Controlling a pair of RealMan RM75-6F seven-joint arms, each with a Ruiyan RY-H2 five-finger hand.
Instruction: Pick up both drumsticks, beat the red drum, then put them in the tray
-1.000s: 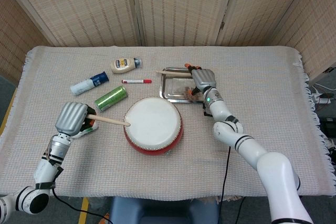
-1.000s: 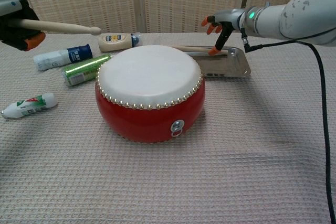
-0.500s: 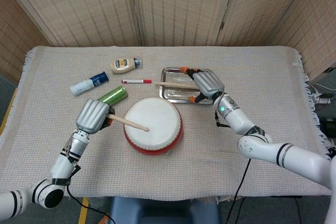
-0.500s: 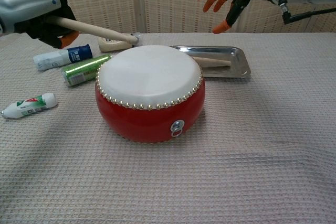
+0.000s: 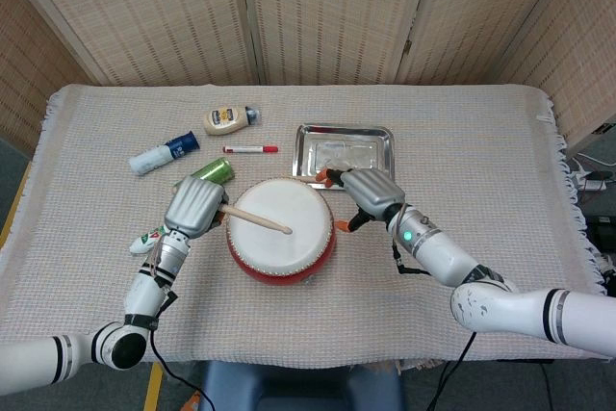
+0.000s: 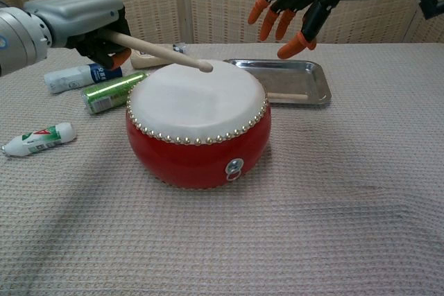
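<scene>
Remaining to be trayed, one drumstick (image 6: 158, 49) is gripped by the left hand (image 6: 83, 22) over the red drum (image 6: 198, 126), while the other drumstick (image 6: 286, 96) is seen in the tray (image 6: 316, 74) beneath the empty, spread right hand (image 6: 295, 5).

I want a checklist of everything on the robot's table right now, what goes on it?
Surface: table cloth, woven, beige.
Job's things: red drum central; one drumstick over its skin; other drumstick in tray.
Clutter: green can, mayonnaise bottle, blue-white bottle, red marker, small tube.
Robot hands: left robot hand grips a drumstick; right robot hand spread, holding nothing.
Cables: black cable.
Surroundings: woven screens.
</scene>
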